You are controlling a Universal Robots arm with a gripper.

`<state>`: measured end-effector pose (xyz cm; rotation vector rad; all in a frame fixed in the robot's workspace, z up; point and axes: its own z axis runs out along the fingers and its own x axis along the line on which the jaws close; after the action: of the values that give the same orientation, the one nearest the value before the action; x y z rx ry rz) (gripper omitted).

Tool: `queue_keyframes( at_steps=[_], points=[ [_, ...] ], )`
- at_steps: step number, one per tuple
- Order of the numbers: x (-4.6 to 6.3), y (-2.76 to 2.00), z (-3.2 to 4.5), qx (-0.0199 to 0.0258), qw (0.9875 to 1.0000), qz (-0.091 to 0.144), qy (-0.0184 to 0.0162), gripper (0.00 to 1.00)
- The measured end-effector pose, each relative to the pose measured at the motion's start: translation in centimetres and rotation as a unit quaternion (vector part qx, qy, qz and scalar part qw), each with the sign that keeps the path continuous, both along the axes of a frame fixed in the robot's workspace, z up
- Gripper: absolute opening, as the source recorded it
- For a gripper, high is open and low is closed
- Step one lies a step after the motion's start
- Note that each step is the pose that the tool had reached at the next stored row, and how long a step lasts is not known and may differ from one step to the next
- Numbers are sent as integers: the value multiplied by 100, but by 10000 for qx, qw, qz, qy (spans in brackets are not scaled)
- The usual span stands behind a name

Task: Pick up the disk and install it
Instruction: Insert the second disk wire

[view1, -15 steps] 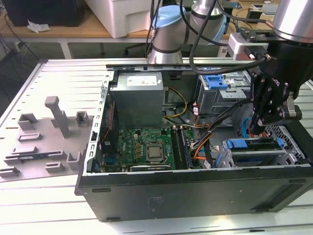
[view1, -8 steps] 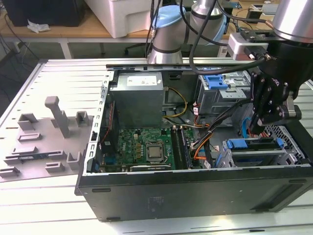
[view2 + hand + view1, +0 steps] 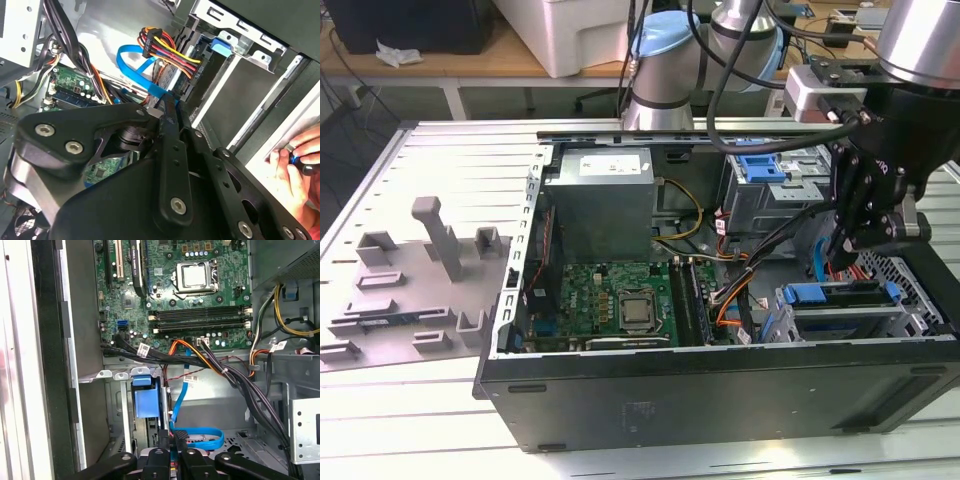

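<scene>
In the exterior view, the open computer case [image 3: 720, 380] lies on its side on the slatted tabletop [image 3: 440, 160], filling the centre and right of the frame. The gripper [image 3: 847, 243] hangs at centre right, inside the case above the drive bays. Its jaws look nearly closed in the first wrist view [image 3: 172, 450], with nothing visibly held. The disk [image 3: 840, 295], edged by its blue carrier, sits in the drive cage at lower right, just below the gripper. A flat blue cable [image 3: 200, 437] loops beside the jaws. A person's hand [image 3: 295, 165] rests at the right edge of the second wrist view.
</scene>
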<state>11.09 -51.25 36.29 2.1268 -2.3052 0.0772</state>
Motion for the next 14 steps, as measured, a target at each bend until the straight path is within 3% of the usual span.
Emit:
queue_keyframes(
  at_steps=[14],
  points=[
    [0,0,0,183,9998,0,0,16]
  ],
)
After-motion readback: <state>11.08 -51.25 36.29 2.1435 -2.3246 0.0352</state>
